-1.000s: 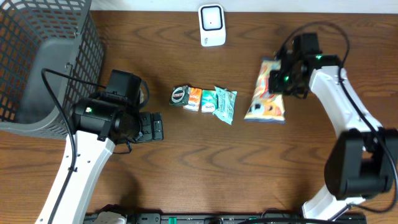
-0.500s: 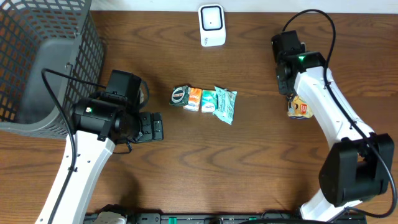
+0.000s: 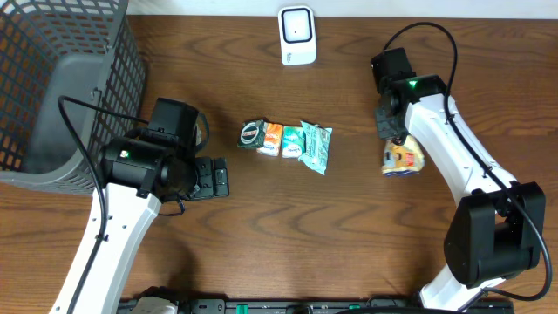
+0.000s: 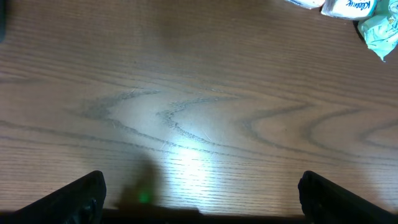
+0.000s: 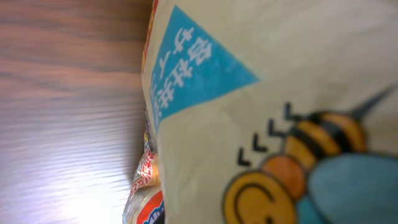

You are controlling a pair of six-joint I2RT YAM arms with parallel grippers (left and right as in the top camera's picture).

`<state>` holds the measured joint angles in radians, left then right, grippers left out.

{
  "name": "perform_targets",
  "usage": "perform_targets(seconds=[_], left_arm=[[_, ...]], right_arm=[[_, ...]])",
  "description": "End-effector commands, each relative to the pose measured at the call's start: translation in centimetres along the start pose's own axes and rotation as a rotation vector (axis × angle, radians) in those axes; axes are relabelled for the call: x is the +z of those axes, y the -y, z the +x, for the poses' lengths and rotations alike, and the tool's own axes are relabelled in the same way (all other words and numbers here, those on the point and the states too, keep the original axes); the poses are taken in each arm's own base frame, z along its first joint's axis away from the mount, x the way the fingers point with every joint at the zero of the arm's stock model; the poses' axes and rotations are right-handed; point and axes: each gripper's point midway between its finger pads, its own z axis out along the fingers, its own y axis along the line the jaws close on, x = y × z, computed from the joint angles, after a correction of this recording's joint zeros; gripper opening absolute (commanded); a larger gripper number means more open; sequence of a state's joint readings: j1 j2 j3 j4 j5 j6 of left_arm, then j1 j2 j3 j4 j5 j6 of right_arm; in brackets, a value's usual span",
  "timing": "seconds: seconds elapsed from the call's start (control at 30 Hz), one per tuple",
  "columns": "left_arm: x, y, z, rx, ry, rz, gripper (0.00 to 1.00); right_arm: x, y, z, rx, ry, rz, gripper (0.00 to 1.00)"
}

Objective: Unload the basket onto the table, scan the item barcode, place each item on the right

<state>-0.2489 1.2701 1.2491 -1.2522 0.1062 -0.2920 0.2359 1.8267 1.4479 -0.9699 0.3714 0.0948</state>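
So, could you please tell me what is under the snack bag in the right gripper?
Only bare wooden table shows around the snack bag; the spot beneath is covered by the bag, and the right gripper hides its top.

snack bag (image 3: 403,159): a second ago it lay flat on the table (image 3: 349,235), printed face up. It is now lifted and turned on edge, so only a short, narrow end shows from overhead.
right gripper (image 3: 390,129): it has swung leftward and rotated, carrying the bag's top with it. The bag now hangs beneath it.
right arm (image 3: 453,166): the wrist end has shifted left and the forearm has realigned to follow.
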Motion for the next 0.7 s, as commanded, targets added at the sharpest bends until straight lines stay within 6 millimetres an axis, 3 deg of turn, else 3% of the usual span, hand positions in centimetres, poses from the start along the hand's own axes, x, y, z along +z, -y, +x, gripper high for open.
perform_targets(seconds=[0.0, 0.23, 0.37, 0.53, 0.67], left_arm=[[0.2, 0.0, 0.2, -0.013, -0.012, 0.004, 0.98], [0.2, 0.0, 0.2, -0.013, -0.013, 0.004, 0.98], [0.2, 0.0, 0.2, -0.013, -0.013, 0.004, 0.98], [0.2, 0.0, 0.2, -0.013, -0.012, 0.004, 0.98], [0.2, 0.0, 0.2, -0.013, -0.012, 0.004, 0.98]], right_arm=[[-0.9, -5.7, 0.2, -0.015, -0.011, -0.322, 0.01], [-3.0, -9.0, -0.5, 0.015, -0.005, -0.615, 0.01], [-5.3, -9.9, -1.0, 0.026, 0.013, -0.891, 0.01], [-8.4, -8.4, -1.7, 0.048, 0.085, -1.188, 0.01], [-5.5, -5.9, -0.6, 0.098, 0.066, -1.121, 0.01]])
